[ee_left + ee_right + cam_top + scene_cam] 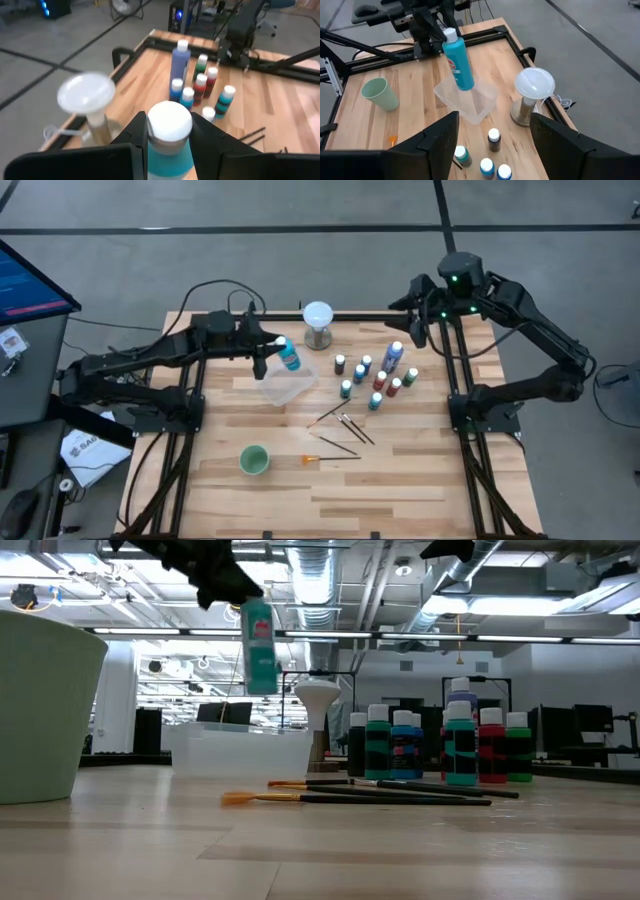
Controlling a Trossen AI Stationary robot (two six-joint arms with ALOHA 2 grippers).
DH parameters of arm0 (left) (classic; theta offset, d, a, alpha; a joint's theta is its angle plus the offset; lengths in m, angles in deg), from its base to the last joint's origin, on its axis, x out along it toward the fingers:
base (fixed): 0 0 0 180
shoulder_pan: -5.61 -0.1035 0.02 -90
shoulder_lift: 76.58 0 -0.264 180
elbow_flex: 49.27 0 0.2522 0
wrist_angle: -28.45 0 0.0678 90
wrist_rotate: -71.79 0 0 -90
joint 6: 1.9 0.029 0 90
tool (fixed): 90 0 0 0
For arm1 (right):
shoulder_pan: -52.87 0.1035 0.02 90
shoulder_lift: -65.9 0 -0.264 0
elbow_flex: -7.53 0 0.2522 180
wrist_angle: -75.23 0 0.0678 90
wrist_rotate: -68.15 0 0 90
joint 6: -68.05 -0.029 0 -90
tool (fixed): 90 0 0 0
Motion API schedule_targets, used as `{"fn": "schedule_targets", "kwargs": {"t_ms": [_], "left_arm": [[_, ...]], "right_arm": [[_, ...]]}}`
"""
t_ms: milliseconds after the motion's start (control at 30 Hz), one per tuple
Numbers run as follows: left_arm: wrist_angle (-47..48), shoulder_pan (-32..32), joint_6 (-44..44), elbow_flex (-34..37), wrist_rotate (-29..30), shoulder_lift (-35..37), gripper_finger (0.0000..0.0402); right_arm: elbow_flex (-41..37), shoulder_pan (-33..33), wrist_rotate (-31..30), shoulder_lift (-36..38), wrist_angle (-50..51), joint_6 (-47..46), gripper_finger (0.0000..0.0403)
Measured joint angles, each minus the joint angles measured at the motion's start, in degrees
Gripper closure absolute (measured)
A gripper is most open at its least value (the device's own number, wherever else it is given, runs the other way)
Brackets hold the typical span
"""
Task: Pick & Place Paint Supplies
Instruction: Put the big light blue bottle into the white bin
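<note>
- A tall teal paint bottle (289,358) with a white cap hangs in the air above a clear plastic tray (287,386), held near its cap.
- The left gripper (262,354) has its two dark fingers closed against the bottle's neck; in the left wrist view the white cap sits between them.
- In the low view, the bottle (260,645) is well clear of the table, with the tray (240,750) below it.
- The tray rests on the wooden table (420,470), left of centre and just in front of a white globe on a metal stand (318,323).
- A cluster of small white-capped paint bottles (375,378) stands upright to the right of the tray, with a taller blue bottle (393,357) among them.
- Several thin dark-handled brushes (345,425) lie flat nearer the front of the table, one with an orange tip (310,459).
- A pale green cup (253,460) stands toward the front left, apart from the brushes.
- The right gripper (415,330) hovers above the table's far right edge, its fingers spread wide apart and holding nothing.
</note>
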Motion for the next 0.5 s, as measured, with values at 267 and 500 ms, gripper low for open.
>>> {"fn": "schedule_targets", "kwargs": {"t_ms": [267, 500], "left_arm": [[-0.4, 1.0, -1.7, 7.3, 2.3, 2.3, 0.0325], [-0.4, 1.0, -3.0, 12.9, 5.1, 5.5, 0.0325]], "right_arm": [[0.0, 1.7, 0.2, -1.5, -0.3, 0.0, 0.0164], [0.0, 1.8, 0.2, -1.6, -0.6, -0.3, 0.0164]]}}
